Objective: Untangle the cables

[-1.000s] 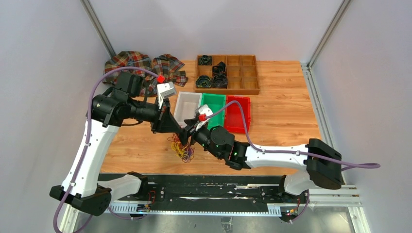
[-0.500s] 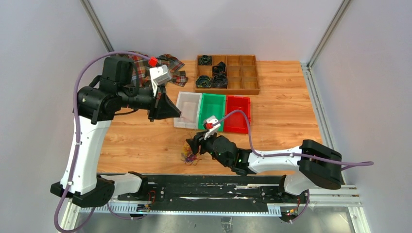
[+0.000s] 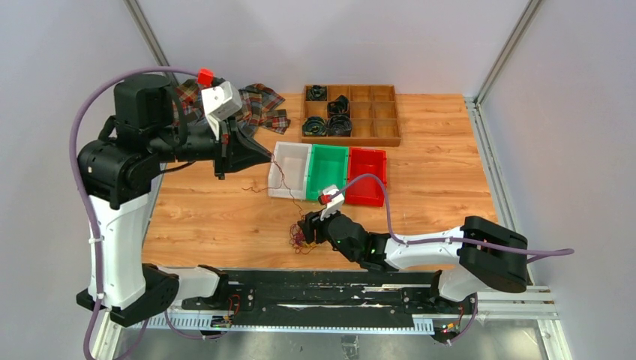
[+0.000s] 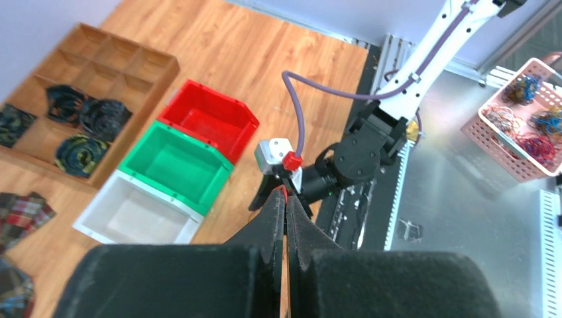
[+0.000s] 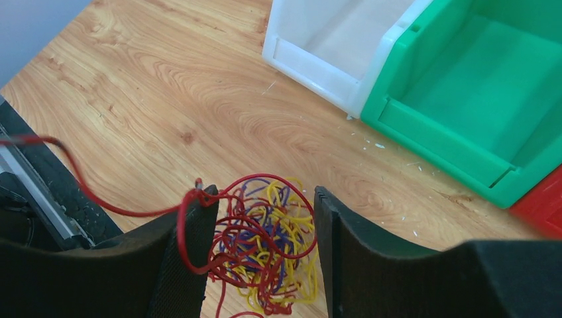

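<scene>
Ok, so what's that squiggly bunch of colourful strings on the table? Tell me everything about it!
It is a knot of thin, bendy cables, red, yellow and purple-blue, looped through each other in a loose heap on the wooden table, near its front edge. The right gripper stands open with a finger on each side of it. One red cable leads out of the heap, past one finger, up to the shut left gripper.

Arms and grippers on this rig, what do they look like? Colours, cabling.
Left arm and right arm: white links, black joint housings. A lilac hose runs along each to a pale grey wrist camera with a red cap. Left gripper and right gripper: black, wedge-shaped fingers.
</scene>
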`<action>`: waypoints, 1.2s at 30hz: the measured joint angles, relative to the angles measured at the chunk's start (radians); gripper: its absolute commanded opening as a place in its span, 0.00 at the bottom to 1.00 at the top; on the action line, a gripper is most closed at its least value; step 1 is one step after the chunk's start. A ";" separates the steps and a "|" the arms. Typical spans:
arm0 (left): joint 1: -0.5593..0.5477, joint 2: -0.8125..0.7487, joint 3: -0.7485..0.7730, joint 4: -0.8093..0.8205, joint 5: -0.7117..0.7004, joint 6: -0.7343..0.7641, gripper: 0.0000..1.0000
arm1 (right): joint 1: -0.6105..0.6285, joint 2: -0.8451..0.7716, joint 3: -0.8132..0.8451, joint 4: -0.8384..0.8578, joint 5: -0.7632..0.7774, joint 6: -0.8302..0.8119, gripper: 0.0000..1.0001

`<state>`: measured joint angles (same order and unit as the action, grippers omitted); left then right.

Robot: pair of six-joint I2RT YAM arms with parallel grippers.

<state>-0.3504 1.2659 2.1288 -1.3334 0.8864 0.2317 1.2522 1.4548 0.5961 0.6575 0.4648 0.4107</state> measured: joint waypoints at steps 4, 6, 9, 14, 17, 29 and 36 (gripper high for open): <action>0.000 0.026 0.111 -0.001 -0.035 -0.006 0.01 | 0.000 0.004 0.000 -0.007 0.000 0.013 0.54; 0.000 0.047 0.190 0.000 -0.058 -0.008 0.01 | -0.001 0.009 0.000 -0.010 0.000 0.017 0.54; 0.000 0.072 0.301 0.000 -0.092 -0.013 0.00 | -0.002 0.021 0.000 -0.019 0.000 0.023 0.53; 0.000 0.079 0.394 0.008 -0.154 -0.014 0.00 | -0.002 0.039 -0.001 -0.035 -0.001 0.042 0.52; 0.000 0.062 0.394 0.037 -0.200 -0.015 0.00 | -0.002 0.046 -0.003 -0.042 -0.001 0.050 0.52; 0.000 -0.056 0.257 0.204 -0.316 -0.027 0.01 | -0.002 -0.069 -0.011 -0.146 -0.029 0.019 0.68; 0.000 -0.047 0.237 0.211 -0.326 -0.030 0.01 | -0.002 -0.166 0.143 -0.176 -0.147 -0.101 0.71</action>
<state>-0.3504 1.2194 2.3657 -1.1221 0.5602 0.2016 1.2503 1.2892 0.7391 0.4816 0.3180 0.3099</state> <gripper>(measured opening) 0.012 0.708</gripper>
